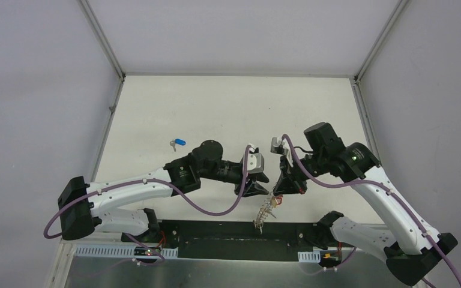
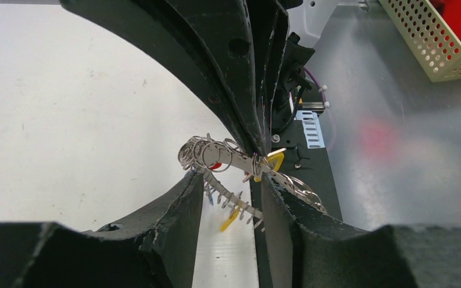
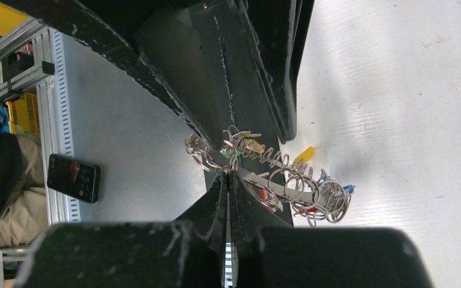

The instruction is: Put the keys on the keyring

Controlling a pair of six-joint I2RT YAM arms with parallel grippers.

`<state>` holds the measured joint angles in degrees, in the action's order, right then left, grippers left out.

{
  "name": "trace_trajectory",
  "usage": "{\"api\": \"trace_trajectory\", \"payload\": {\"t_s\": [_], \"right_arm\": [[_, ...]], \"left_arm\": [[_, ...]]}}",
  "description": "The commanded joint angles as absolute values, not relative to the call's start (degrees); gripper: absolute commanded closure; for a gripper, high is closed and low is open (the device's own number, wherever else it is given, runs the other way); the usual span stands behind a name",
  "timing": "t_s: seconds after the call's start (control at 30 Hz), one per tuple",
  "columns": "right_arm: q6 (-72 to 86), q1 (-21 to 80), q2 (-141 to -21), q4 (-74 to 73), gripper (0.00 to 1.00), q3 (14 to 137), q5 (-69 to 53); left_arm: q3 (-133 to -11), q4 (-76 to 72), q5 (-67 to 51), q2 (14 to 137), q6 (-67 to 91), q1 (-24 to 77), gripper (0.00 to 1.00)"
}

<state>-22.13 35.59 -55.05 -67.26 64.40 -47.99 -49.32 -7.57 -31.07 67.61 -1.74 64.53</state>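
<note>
The keyring (image 1: 265, 211) is up off the bench (image 1: 228, 108), dangling between the two arms at the near edge, a silvery strip crowded with wire loops and small coloured tags. The right claw (image 3: 227, 175) has its fingers pressed tight together on the upper end of the keyring, just by a green tag (image 3: 233, 154), and the rest trails away below that pinch. The left claw (image 2: 228, 179) is right up against the keyring from the other side. Its fingers stand apart, and the strip and a bunch of loops pass through the gap. From its own wrist view I would say the loops brush one fingertip (image 2: 191, 177) without being gripped, though the view is too crowded with black foam to be sure. On the keyring there is a yellow tag (image 2: 275, 159) next to the right claw's tip, a red tag (image 2: 215, 165) tucked among the loops, and a second yellow tag lower down on the hanging part. One blue-tagged key (image 1: 178, 143) lies flat on the bench by itself, well apart from the keyring, further back and to the left of it, beyond the left arm's wrist. A dark phone (image 3: 73, 177) lies on the grey metal surface to the near side of the keyring.
</note>
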Motion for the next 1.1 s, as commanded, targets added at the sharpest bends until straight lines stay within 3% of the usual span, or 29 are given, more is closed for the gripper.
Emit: {"api": "trace_trajectory", "payload": {"t_s": [0.0, 0.47, 0.53, 0.67, 0.77, 0.93, 1.07], "right_arm": [[-23.9, 36.9, -55.0, -66.5, 1.00, 67.4, -49.6], [-23.0, 37.5, -54.1, -65.0, 1.00, 67.0, -48.7], [-22.9, 37.5, -53.9, -64.8, 1.00, 67.0, -48.4], [-22.8, 37.5, -53.7, -64.5, 1.00, 66.7, -48.1], [-22.6, 37.5, -53.6, -64.2, 1.00, 66.6, -47.2], [-20.1, 37.5, -51.9, -61.9, 0.63, 65.4, -42.8], [-17.7, 37.5, -49.2, -58.9, 0.47, 63.8, -39.7]], "left_arm": [[-51.8, -10.7, -34.9, 68.8, -0.2, 64.9, 0.61], [-53.9, -11.2, -39.2, 72.9, -0.1, 65.3, 0.74], [-54.1, -11.1, -39.8, 73.3, -0.2, 65.3, 0.79], [-54.2, -11.6, -40.6, 73.7, -0.1, 65.4, 1.00], [-53.6, -12.7, -40.1, 73.3, 1.1, 65.4, 1.00], [-50.1, -16.8, -35.5, 71.2, 4.5, 65.4, 1.00], [-46.4, -22.4, -31.7, 68.6, 7.0, 65.4, 1.00]]}}
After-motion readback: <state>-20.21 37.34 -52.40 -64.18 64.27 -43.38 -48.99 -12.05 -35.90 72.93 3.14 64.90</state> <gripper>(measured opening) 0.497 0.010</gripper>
